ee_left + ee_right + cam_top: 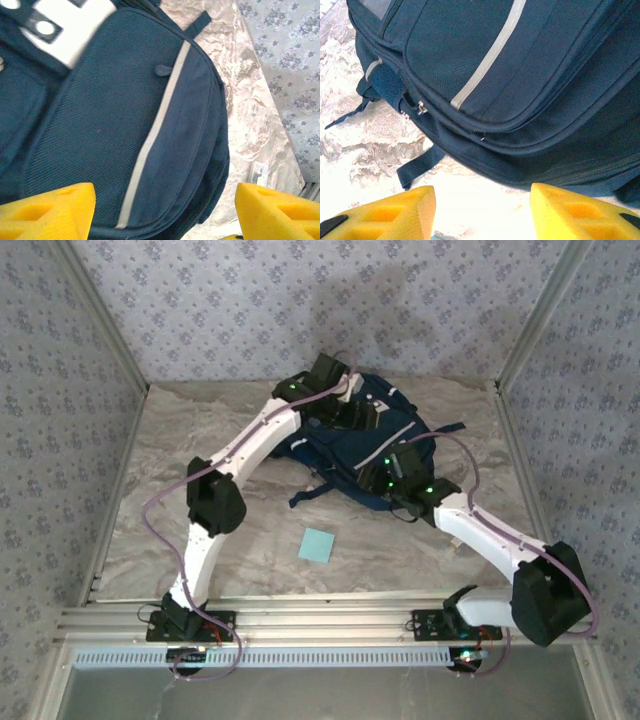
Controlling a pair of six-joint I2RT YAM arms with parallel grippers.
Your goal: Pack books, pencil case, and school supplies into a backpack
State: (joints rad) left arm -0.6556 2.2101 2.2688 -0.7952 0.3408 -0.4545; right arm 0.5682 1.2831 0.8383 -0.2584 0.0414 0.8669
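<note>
Marble-patterned counter is enclosed on three sides by floral-papered walls, with an aluminium rail along the near edge. The left half and the near strip of the surface lie open. The backpack, navy with pale trim stripes, lies flat at the rear centre-right. Its far end is close to the back wall, and open counter separates it from the right wall. A loose dark strap trails off its near-left side onto the surface. The left arm rises from its base and arches right, over the far-left part of the pack. The right arm bends in low from the right, toward the pack's near-right edge. In the wrist view, the left hand hangs above the stitched front panel with its yellow fingers spread wide, gripping nothing. The right hand is poised just off the pack's lower seam, over bare counter, fingers parted to a moderate gap and empty. The school supplies, a small light-blue square pad, lie flat on the counter near the pack and apart from it, between the two arms.
</note>
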